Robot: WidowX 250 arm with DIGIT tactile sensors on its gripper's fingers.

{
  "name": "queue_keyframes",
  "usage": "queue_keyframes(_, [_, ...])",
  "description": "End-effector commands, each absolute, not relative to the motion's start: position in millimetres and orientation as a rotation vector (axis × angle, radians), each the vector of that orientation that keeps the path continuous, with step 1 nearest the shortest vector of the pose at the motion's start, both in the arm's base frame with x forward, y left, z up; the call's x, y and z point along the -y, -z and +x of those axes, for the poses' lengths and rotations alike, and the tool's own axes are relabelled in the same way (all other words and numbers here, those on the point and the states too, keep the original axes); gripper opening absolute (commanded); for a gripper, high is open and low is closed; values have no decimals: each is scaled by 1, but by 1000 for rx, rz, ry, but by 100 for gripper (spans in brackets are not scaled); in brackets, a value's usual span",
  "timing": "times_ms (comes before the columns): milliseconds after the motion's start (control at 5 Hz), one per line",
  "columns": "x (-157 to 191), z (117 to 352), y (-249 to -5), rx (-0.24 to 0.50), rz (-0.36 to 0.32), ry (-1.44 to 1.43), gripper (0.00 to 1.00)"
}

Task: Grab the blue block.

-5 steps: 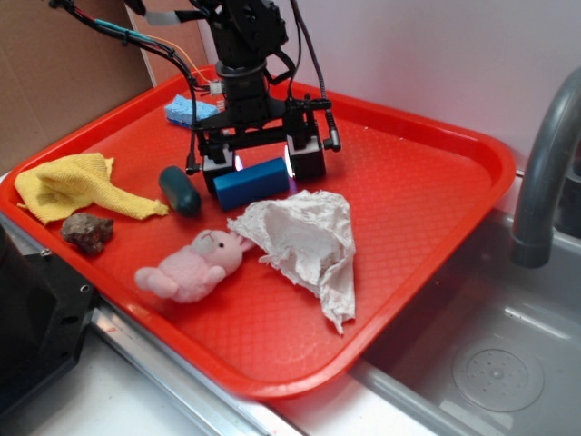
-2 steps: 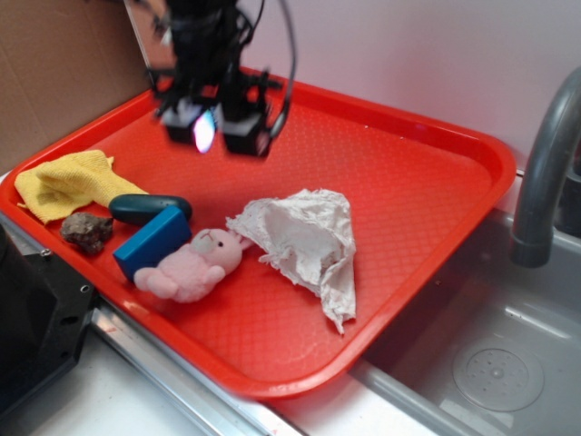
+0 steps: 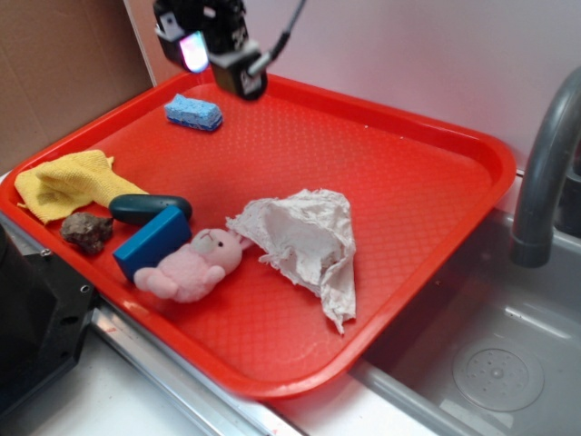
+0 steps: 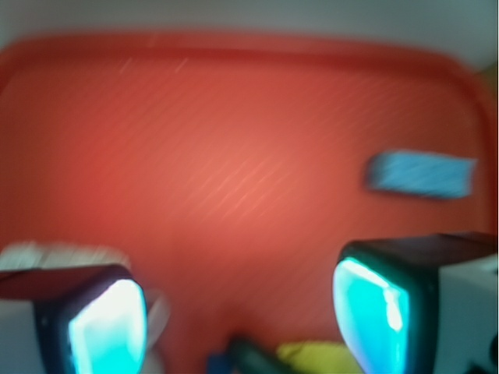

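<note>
Empty, open tool (image 3: 211,62) was seen at upper left; smooth blue rectangular block (image 3: 152,241) lay at lower left beside pink plush rabbit (image 3: 192,266).

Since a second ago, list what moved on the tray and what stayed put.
The gripper, then low with the blue block between its fingers, has risen empty toward the tray's back-left corner, jaws apart. The block now lies at the front left against the pink plush, and the teal piece has turned flat beside it. Yellow cloth, rock, crumpled towel and sponge stayed.
</note>
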State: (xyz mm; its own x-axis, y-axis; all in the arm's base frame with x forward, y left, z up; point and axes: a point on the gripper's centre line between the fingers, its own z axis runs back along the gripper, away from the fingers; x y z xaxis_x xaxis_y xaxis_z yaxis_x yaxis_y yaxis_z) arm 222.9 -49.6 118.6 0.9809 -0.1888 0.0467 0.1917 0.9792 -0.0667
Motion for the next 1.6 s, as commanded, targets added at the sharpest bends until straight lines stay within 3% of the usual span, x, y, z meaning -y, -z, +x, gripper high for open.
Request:
queue_keyframes(0, [50,169,-117,-56,-24,108,100])
queue_keyframes(200, [33,137,-106,-110,-17,21,100])
queue_keyframes(400, [16,126,-97,-79,23,-7,100])
queue_keyframes(600, [9,121,-77,-67,15,-7,100])
queue_keyframes(1200, [13,145,-25,-99,-6,84,100])
queue_keyframes(1400, [18,141,-18,-121,3,70,0])
